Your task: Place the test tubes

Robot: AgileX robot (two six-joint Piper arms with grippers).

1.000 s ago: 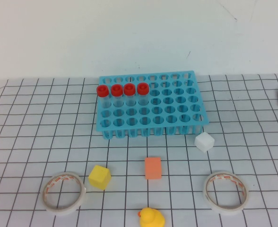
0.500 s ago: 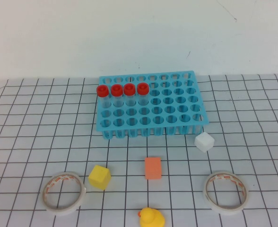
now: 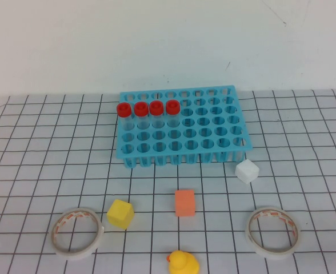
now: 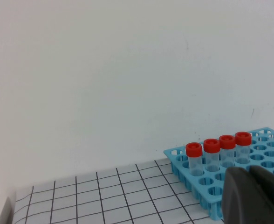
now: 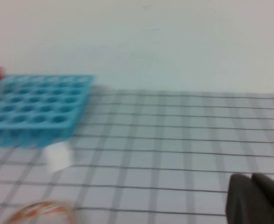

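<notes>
Four clear plastic test tubes with red caps (image 3: 149,108) stood straight up in a bright blue plastic rack full of round holes (image 3: 214,134). They stood side by side in one line, in the left part of the rack, close to its back edge. The other holes had nothing in them. The rack sat at the far middle of the white desk with black grid lines (image 3: 305,148), just in front of a plain white wall.

A small white cube (image 3: 247,170) lay just beside the rack's front right corner. Nearer to the robot lay an orange block (image 3: 184,202) and a yellow cube (image 3: 120,213), a little apart. A roll of clear tape (image 3: 55,235) lay flat at the front left, and a second tape roll (image 3: 251,233) lay flat at the front right. A yellow rubber duck (image 3: 183,264) sat at the front edge, between the two rolls.

The left end effector (image 4: 248,173) showed only in its own wrist view. It was pulled back on the left side and pointed across the desk at the rack. Its dark fingers were pressed together and held nothing. The right end effector (image 5: 251,179) was off to the right of the rack and looked low over the desk. Its fingers were pressed together too, with nothing between them.
</notes>
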